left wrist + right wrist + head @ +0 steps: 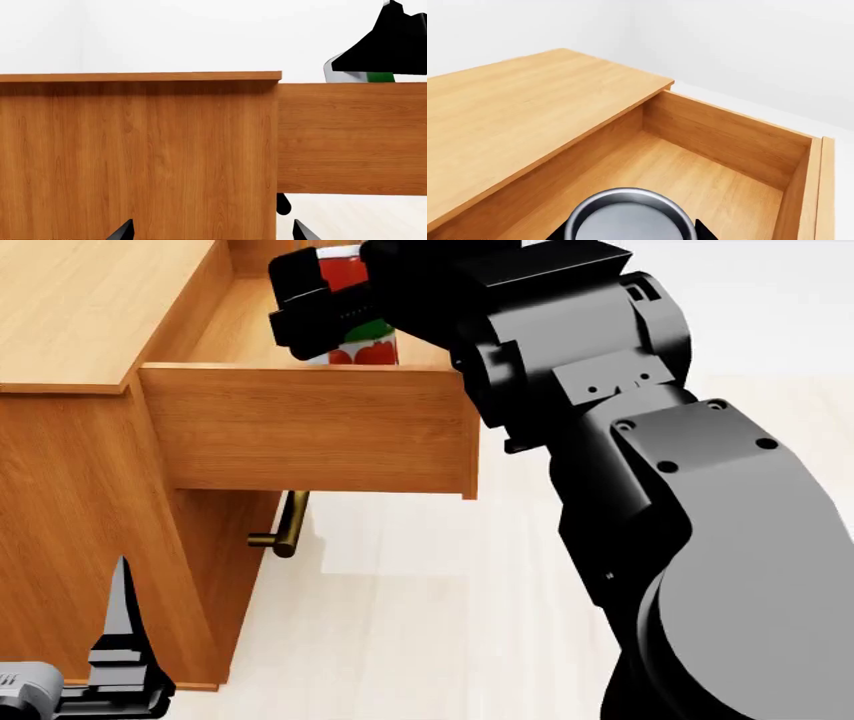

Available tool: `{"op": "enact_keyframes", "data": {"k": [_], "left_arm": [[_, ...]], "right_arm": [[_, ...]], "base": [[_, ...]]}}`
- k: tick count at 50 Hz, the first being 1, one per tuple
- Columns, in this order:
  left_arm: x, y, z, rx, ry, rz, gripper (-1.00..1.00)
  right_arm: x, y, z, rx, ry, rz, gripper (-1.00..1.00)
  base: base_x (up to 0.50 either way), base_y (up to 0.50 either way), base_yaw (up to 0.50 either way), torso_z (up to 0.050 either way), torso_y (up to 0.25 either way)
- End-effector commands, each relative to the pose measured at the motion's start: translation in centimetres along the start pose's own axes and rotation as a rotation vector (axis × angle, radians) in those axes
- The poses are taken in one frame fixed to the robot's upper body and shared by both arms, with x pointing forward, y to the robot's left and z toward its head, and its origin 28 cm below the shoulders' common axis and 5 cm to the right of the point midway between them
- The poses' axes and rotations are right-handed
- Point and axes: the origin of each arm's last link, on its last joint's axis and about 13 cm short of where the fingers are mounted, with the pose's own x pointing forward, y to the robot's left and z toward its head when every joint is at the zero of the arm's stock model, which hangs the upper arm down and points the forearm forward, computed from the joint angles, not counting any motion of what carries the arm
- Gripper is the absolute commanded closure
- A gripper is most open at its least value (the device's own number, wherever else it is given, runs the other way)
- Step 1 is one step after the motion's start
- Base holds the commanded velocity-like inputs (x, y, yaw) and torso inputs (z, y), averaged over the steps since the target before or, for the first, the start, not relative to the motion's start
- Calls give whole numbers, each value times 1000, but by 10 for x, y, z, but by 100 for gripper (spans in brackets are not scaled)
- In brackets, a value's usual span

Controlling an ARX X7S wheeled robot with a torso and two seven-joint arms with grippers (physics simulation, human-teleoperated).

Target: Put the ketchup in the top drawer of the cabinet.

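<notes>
As I look down from head camera, nearest: matte black left gripper [120, 640], one pointed fingertip visible low beside boxy orange-brown wooden cabinet [94, 480]; open or closed, cannot tell. Beyond it, brass bar handle [284, 528] of lower drawer under pulled-out top drawer [307, 430], smooth grained wood. Farther: black right gripper [334, 310] clamps small cylindrical red-labelled ketchup tin [358, 340], upright over drawer interior. Right wrist camera: silver-grey round lid [627, 220] above bare drawer floor [694, 185].

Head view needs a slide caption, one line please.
Right gripper holds the ketchup over the open top drawer.
</notes>
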Motion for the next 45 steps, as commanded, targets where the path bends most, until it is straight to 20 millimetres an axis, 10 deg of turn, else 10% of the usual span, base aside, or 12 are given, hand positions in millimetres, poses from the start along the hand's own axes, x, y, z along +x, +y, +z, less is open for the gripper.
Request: {"op": "enact_keyframes", "data": {"k": [1,15,16,33,45], "left_arm": [[0,1,-1,0,2,2,-100],[1,1,-3,3,6,1,-100],[1,1,-2,2,5,3,-100],[1,1,-2,4,4,3,-100],[1,0,-1,3,4,0,-100]], "right_arm": [[2,-1,-4,-25,-1,6,100],[3,-1,-6,-32,-2,2,100],[3,-1,-6,-36,-2,2,-100],[2,-2,-3,-45,-21,1,-100],[-3,-3,37,-1,-364,-118,-100]], "base": [[0,0,0,0,0],[0,0,0,0,1],[0,0,0,0,0],[0,0,0,0,0],[0,0,0,0,0]]}}
